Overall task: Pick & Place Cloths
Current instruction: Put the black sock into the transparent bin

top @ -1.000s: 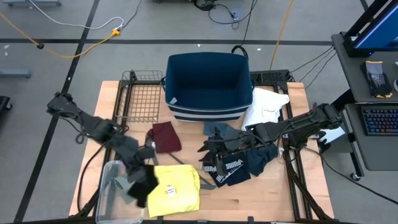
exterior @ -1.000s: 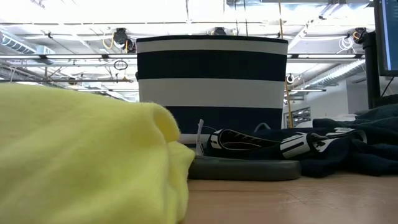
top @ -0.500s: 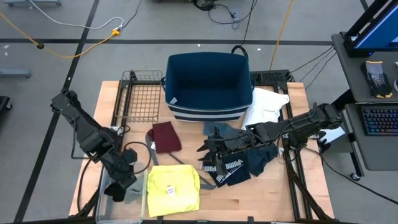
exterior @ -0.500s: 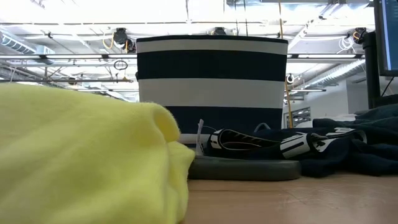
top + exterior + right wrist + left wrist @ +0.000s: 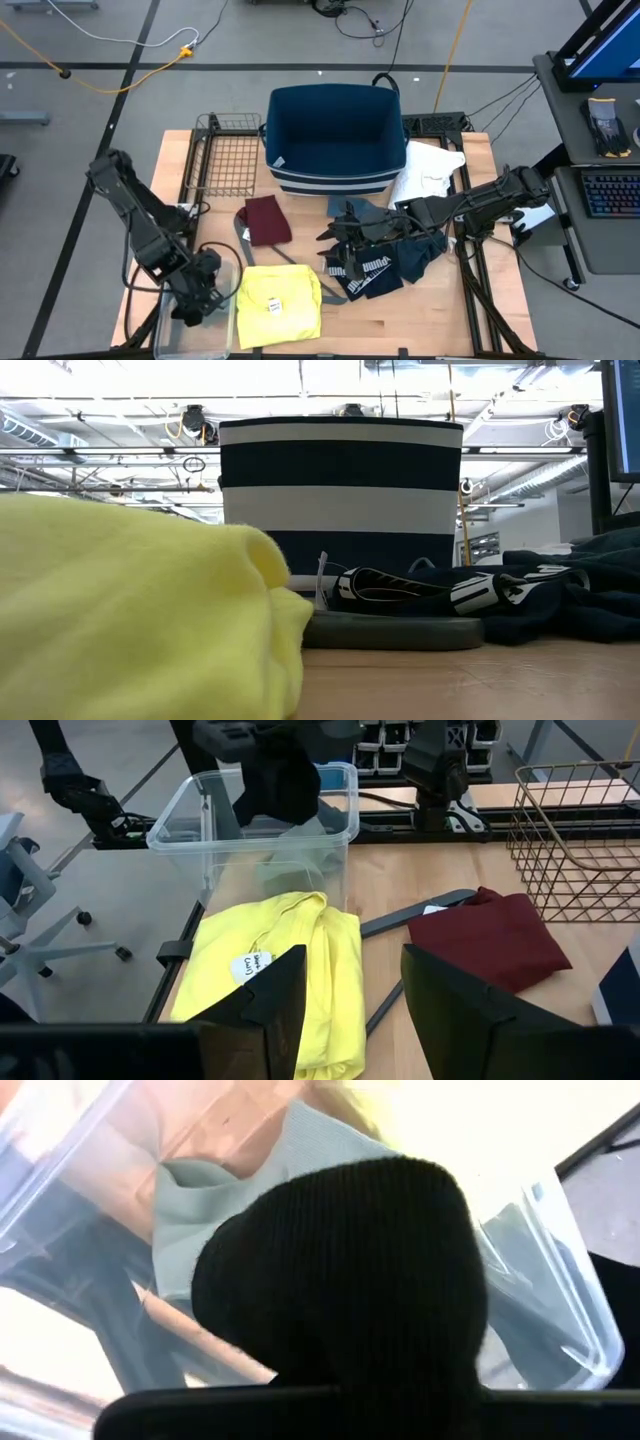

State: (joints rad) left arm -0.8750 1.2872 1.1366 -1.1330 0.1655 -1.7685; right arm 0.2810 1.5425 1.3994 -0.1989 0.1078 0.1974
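Observation:
My left gripper (image 5: 197,297) is over the clear plastic bin (image 5: 172,322) at the table's near left corner, shut on a black knitted cloth (image 5: 340,1280). A grey-green cloth (image 5: 225,1210) lies on the bin's floor. The yellow T-shirt (image 5: 280,305) lies flat beside the bin, with the maroon piece (image 5: 268,220) farther back. My right gripper (image 5: 335,242) hovers open above the navy white-lettered fabric (image 5: 372,265), nothing between its fingers. The white shirt (image 5: 425,170) lies at the back right. My left gripper holds the black cloth by its upper part (image 5: 272,762), coming from above and pointing down. The cloth covers the fingers in the left wrist view, so the hold itself is hidden. It hangs slack below the gripper, with its lower end (image 5: 285,812) in the bin's open top.
A navy, white-striped basket (image 5: 335,140) stands at the back middle and a wire basket (image 5: 225,155) to its left. A thin grey hanger (image 5: 240,238) lies between the maroon piece and the T-shirt. Bare wood shows along the near edge right of the T-shirt.
My left gripper has carried the black cloth from over the T-shirt's left edge toward the table's left edge, to above the clear bin. It has sunk and tipped to point more steeply down. The cloth now hangs in the bin's top.

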